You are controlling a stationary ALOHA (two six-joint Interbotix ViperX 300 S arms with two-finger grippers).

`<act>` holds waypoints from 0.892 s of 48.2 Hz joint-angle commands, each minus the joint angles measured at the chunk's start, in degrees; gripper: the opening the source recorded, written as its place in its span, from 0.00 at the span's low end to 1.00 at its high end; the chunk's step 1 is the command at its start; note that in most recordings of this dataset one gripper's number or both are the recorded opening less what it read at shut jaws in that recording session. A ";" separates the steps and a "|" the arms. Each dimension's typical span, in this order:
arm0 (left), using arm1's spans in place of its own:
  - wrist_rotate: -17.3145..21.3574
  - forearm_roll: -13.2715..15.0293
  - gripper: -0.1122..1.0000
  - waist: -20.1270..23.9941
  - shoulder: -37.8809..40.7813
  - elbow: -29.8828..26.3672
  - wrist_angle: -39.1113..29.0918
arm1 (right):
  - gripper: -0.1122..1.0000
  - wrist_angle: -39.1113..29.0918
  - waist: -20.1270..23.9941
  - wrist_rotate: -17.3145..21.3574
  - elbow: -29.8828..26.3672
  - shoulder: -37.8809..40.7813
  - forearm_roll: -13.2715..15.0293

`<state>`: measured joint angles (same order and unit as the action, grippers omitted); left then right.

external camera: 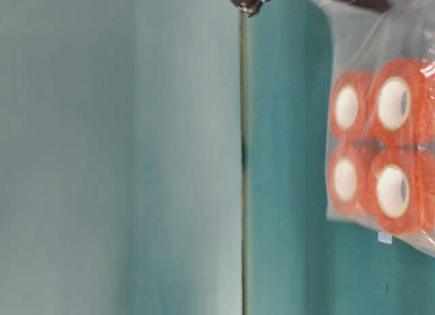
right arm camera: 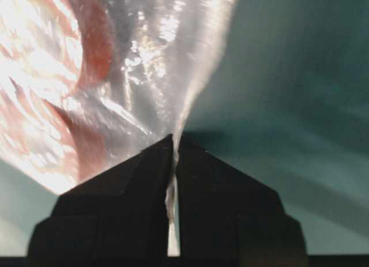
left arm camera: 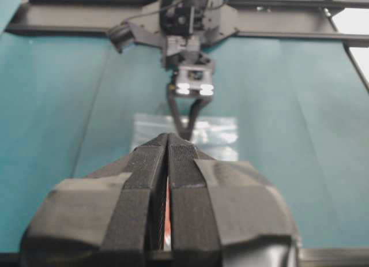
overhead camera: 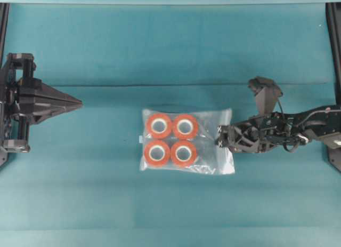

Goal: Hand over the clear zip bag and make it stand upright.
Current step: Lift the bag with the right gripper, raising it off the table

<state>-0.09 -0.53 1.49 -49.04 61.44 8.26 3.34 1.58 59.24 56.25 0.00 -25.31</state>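
On the teal table (overhead camera: 106, 49), near its middle, the clear zip bag (overhead camera: 213, 145) lies as a rectangle with its long axis left to right, its right edge pinched between the closed fingers of the right gripper (overhead camera: 220, 136). Inside it four orange-red rolls (overhead camera: 159, 126) with white cores sit two by two at its left side. Well apart at the left, the left gripper (overhead camera: 79, 103) is clenched on nothing, pointing toward the bag.

One clear zip bag (overhead camera: 213, 143), four orange-red rolls (overhead camera: 159, 126), two hands (overhead camera: 220, 139).
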 commanded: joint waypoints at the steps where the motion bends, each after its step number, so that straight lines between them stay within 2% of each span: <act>1: -0.26 -0.09 0.09 0.26 0.18 -0.62 0.35 | 0.13 -6.06 -0.26 -3.52 -2.55 -2.11 0.88; 6: -0.35 -0.09 0.09 0.26 0.18 -0.62 0.35 | 0.13 -11.16 -0.88 -6.77 -5.54 -3.25 2.81; 12: -0.35 -0.09 0.09 0.35 0.18 -0.44 0.35 | 0.13 -16.61 -2.20 -7.56 -8.79 -4.75 5.80; 23: -0.35 -0.09 0.09 0.70 0.18 0.18 0.35 | 0.13 -31.20 -5.54 -7.47 -16.70 -8.09 16.44; 28: -0.35 -0.09 0.09 0.88 0.26 0.26 0.35 | 0.13 -37.09 -6.24 -7.56 -20.13 -8.53 19.95; 33: -0.35 -0.09 0.09 0.97 0.18 0.26 0.35 | 0.13 -39.20 -6.50 -7.65 -22.06 -8.44 21.45; 43: -0.35 -0.09 0.09 0.97 -0.18 0.26 0.26 | 0.13 -39.81 -6.50 -7.73 -24.43 -8.53 22.15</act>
<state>-0.44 -0.44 2.37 -49.04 62.40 8.26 -36.21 -4.92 52.47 34.01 -7.21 -3.69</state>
